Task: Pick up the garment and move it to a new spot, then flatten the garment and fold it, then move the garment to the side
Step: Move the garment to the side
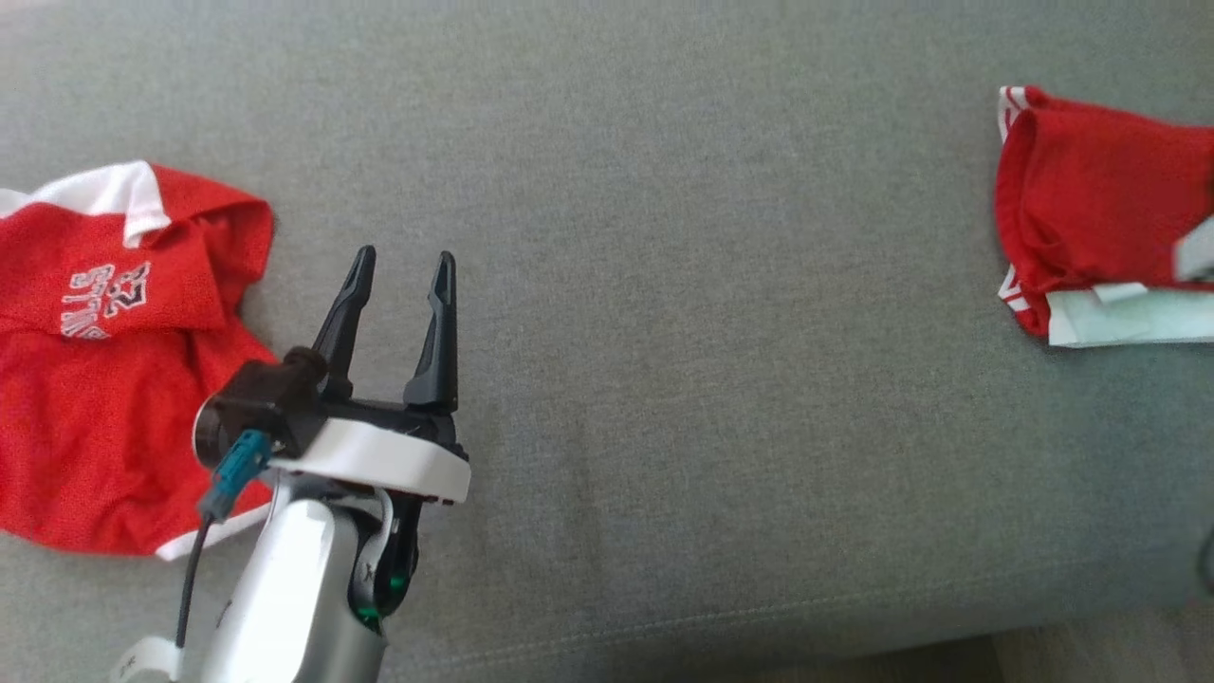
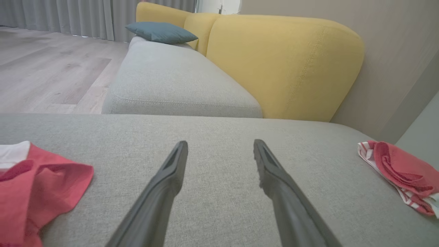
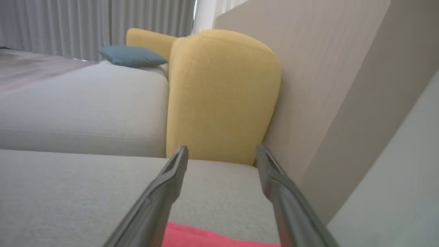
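A folded red garment [image 1: 1100, 199] with white striped trim lies at the right of the grey sofa seat [image 1: 711, 285], on top of a pale cloth [image 1: 1129, 318]. It also lies at the right in the left wrist view [image 2: 401, 171]. My right gripper [image 3: 221, 151] is open just above a red cloth edge [image 3: 205, 236], with nothing between its fingers. At the left lies a crumpled red jersey [image 1: 104, 379] with a white collar and white lettering. My left gripper [image 1: 403, 261] stands open and empty just right of the jersey [image 2: 41, 185], over bare seat.
Yellow backrest cushions [image 2: 284, 65] rise behind the seat, with a teal pillow [image 2: 161, 32] farther back. A beige wall panel [image 3: 325, 85] stands close on the right. The seat's front edge [image 1: 664, 636] runs along the bottom, and wooden floor [image 2: 41, 68] lies beyond.
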Tool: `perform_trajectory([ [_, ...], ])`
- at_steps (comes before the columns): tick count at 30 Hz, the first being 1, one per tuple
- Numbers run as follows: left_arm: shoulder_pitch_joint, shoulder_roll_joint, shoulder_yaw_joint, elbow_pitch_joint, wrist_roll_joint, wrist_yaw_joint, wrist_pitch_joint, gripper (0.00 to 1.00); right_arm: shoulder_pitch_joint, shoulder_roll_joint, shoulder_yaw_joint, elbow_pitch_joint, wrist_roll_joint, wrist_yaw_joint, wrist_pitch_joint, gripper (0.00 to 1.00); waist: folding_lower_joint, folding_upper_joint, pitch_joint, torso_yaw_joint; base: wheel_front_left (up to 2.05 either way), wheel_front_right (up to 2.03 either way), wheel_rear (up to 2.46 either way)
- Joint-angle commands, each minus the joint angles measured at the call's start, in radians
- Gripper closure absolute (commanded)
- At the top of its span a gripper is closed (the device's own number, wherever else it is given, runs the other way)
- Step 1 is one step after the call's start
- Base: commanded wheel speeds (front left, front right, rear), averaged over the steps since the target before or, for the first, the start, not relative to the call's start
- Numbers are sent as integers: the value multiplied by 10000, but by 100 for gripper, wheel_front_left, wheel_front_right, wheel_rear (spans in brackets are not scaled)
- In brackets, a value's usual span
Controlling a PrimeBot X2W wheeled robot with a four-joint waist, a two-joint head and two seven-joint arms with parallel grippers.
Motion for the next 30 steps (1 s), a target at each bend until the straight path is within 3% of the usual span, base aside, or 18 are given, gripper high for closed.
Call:
perform_trajectory([
  [1, -157, 37, 231, -317, -73, 45, -53, 0, 209, 92, 239, -474, 137, 63, -116, 0, 0, 0, -216, 27, 0, 0, 0],
  [11, 292, 37, 331, -442, -323, 238, -53, 0, 1762, 2050, 915, -1815, 682, 63, -378, 0, 0, 0, -1413, 128, 0, 0, 0],
  [15, 602, 37, 292, -392, -446, 288, -53, 0, 2700, 2555, 1241, -2341, 667, 63, -479, 0, 0, 0, -1892, 162, 0, 0, 0],
  [26, 1523, 37, 89, -199, -679, 110, -53, 0, 5255, 2848, 1738, -3392, 1712, 63, -713, 0, 0, 0, -2845, 289, 0, 0, 0],
  [30, 1747, 37, 210, -146, -446, 370, -53, 0, 5782, 2850, 1919, -3517, 1715, 63, -741, 0, 0, 0, -2985, 291, 0, 0, 0],
])
